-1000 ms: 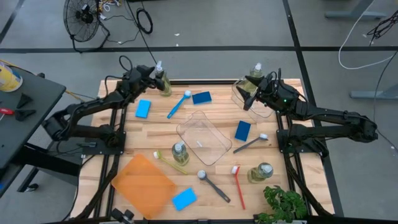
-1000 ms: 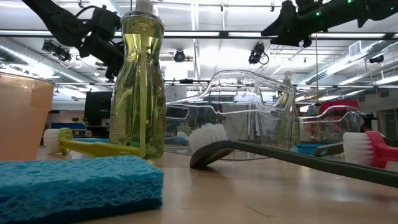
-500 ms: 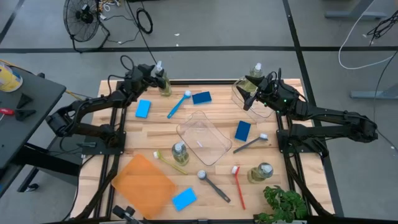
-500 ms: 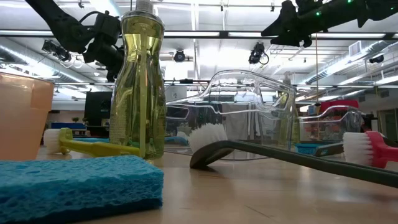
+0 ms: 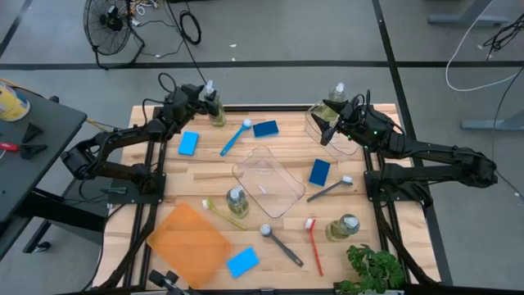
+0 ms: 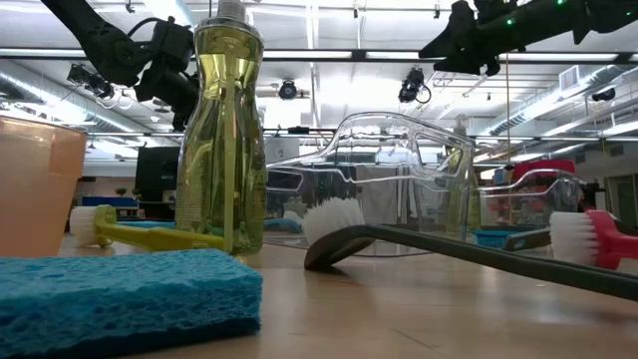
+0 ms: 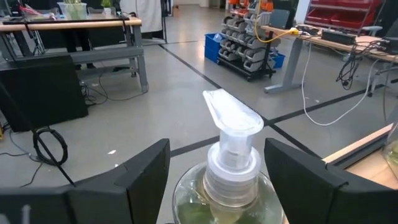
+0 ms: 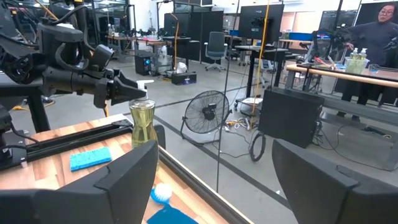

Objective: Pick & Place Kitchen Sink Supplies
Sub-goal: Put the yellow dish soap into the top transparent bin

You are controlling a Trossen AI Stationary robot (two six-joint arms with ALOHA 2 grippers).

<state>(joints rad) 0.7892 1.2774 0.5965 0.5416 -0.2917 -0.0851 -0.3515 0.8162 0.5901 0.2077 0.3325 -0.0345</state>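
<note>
The left end effector (image 7: 214,180), spread around the soap bottle (image 7: 230,162), should close squarely below the cap (image 7: 233,118).

Around me, grey floor (image 5: 270,33), a standing fan (image 8: 208,115), desks, office chairs, and bright ceiling lights (image 6: 319,100).

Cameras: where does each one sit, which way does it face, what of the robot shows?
High: overhead, straight down on the table; both arms show.
Low: at tabletop height, level across a soap bottle; arms overhead.
Left wrist: looks past the open left hand straddling a back-corner bottle.
Right wrist: looks past the open right hand across the table's back edge.
Shared: the right wrist view also shows that back-corner bottle and the left hand.
</note>
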